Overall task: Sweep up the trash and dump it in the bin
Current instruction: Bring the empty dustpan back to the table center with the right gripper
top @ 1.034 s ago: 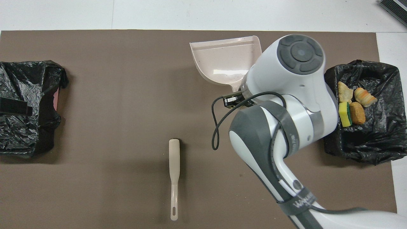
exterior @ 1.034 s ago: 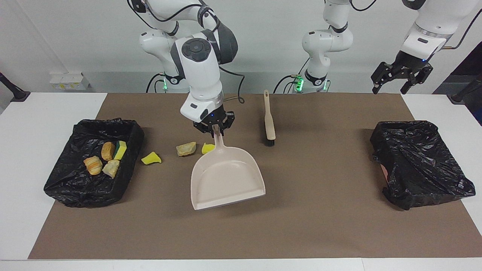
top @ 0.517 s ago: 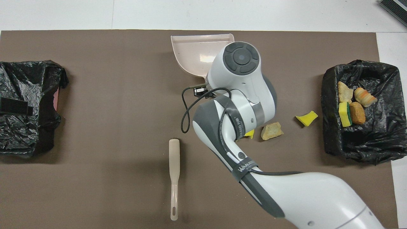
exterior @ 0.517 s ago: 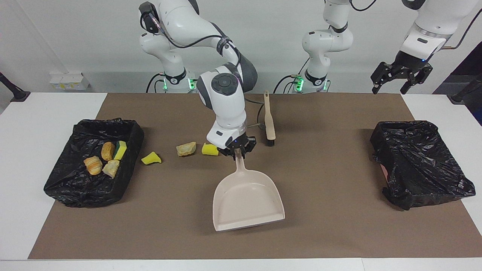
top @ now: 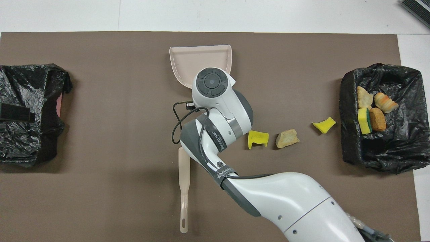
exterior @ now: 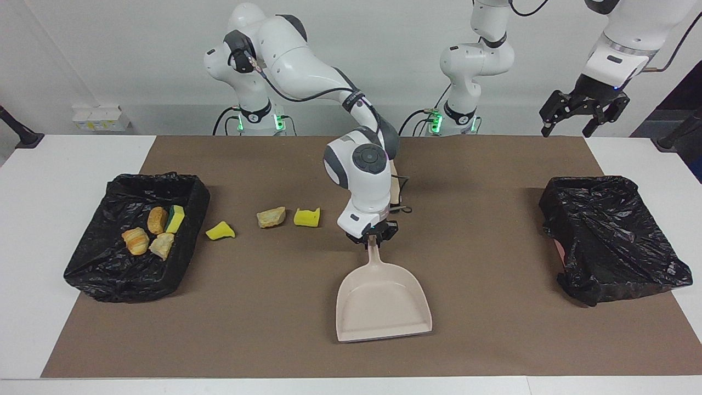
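My right gripper (exterior: 373, 237) is shut on the handle of the beige dustpan (exterior: 381, 302), which lies low over the mat's middle with its mouth pointing away from the robots; the pan also shows in the overhead view (top: 198, 60). Three trash pieces lie on the mat beside it, toward the right arm's end: a yellow sponge chunk (exterior: 306, 217), a tan bread lump (exterior: 271, 217) and another yellow chunk (exterior: 220, 231). Several more pieces (exterior: 156, 230) lie in the black-lined bin (exterior: 88, 269) at that end. My left gripper (exterior: 584, 109) waits, raised and open, over the left arm's end.
The beige brush (top: 184, 188) lies on the mat nearer to the robots than the dustpan, its head under my right arm. A second black-lined bin (exterior: 609, 236) stands at the left arm's end. The brown mat (exterior: 493, 340) covers the table's middle.
My right gripper has carried the dustpan away from the trash pieces, toward the left arm's end and farther from the robots. The sponge chunk it covered now shows whole. The left arm has not moved.
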Motion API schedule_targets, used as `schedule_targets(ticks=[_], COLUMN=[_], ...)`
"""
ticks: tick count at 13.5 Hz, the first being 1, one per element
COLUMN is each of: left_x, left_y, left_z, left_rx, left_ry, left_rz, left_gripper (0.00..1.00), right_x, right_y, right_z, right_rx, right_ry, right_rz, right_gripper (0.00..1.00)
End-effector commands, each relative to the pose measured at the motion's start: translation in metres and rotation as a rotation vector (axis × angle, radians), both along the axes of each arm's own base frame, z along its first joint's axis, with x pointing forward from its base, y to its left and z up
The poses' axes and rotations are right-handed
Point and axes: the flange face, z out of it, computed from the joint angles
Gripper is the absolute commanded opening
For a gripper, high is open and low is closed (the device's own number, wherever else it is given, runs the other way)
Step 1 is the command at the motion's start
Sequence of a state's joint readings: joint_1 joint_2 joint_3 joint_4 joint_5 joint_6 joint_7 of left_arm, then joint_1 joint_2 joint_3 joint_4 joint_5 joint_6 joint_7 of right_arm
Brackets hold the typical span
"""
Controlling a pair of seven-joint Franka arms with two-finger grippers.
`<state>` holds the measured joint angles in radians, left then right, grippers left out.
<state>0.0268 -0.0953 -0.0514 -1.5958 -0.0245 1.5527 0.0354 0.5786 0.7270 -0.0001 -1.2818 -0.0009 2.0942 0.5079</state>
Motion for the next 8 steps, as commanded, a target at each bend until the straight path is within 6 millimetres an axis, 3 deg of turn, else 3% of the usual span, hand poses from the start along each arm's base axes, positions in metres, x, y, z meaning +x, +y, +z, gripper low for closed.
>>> schedule_targets(ticks=[1, 3, 7, 8], left_x=[-0.004, -0.004, -0.004, -0.004], left_y=[-0.002, -0.001, -0.001, -0.002], left_z=[0.004, 0.004, 0.004, 0.004], left_rx=[0.001, 0.0, 0.0, 0.0], left_ry=[0.009, 0.008, 0.009, 0.006], left_rz=[-0.01, -0.008, -0.008, -0.005], left_gripper=[1.0, 1.0, 1.0, 1.0], right_x=[0.019, 0.023, 0.02, 0.017], right_y=[-0.018, -0.03, -0.039, -0.042], right_z=[0.001, 0.031, 0.046, 0.062], right_rx=[0.006, 0.031, 0.028, 0.029], right_ry=[-0.04, -0.068, -0.068, -0.075], right_rz=[-0.025, -0.044, -0.055, -0.056], right_gripper=[1.0, 1.0, 1.0, 1.0])
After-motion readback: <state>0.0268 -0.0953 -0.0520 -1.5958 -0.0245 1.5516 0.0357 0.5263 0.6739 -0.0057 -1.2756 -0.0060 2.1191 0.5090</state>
